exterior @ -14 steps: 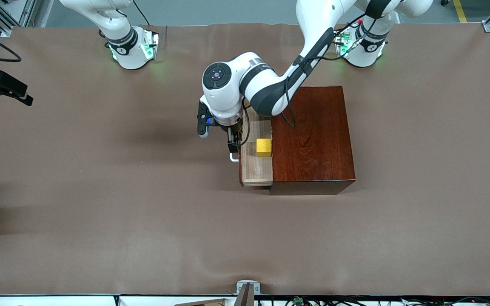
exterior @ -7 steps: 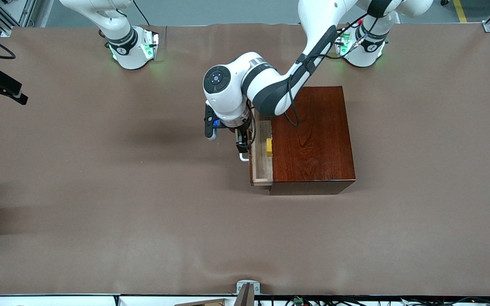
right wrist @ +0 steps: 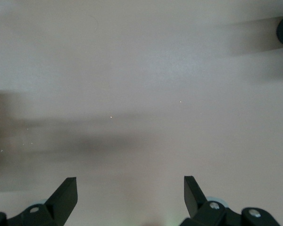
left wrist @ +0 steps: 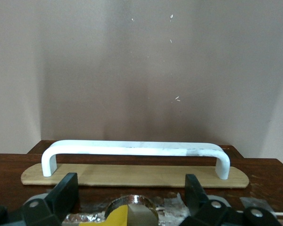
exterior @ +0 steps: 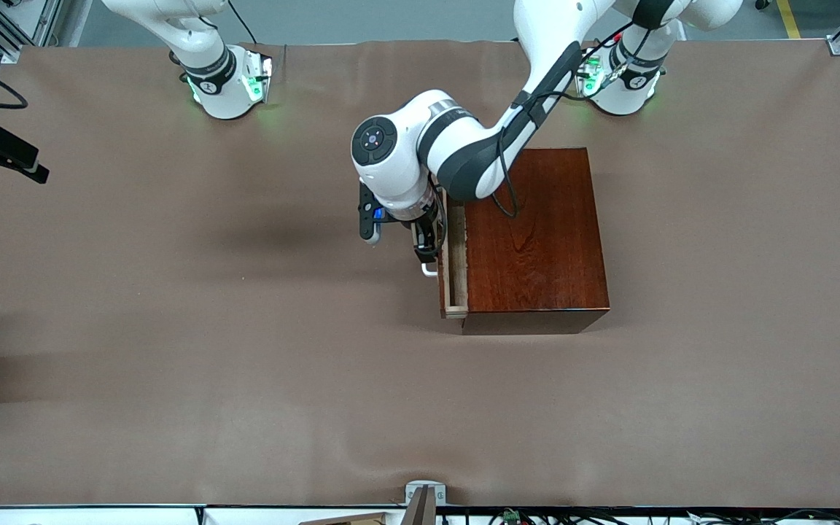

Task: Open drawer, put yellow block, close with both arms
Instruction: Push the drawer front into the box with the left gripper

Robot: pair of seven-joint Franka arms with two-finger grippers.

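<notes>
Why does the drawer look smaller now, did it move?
Yes. The drawer slid into the wooden box, pushed by the left claw; only a sliver shows.

Left arm bent, left hand (exterior: 427,257) pointing down, fingers (left wrist: 66,190) spread | right hand (right wrist: 130,195) fingers spread wide.

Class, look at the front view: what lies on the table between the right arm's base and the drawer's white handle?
Nothing: in the front view only bare brown table lies between the right arm's base and the handle.
</notes>
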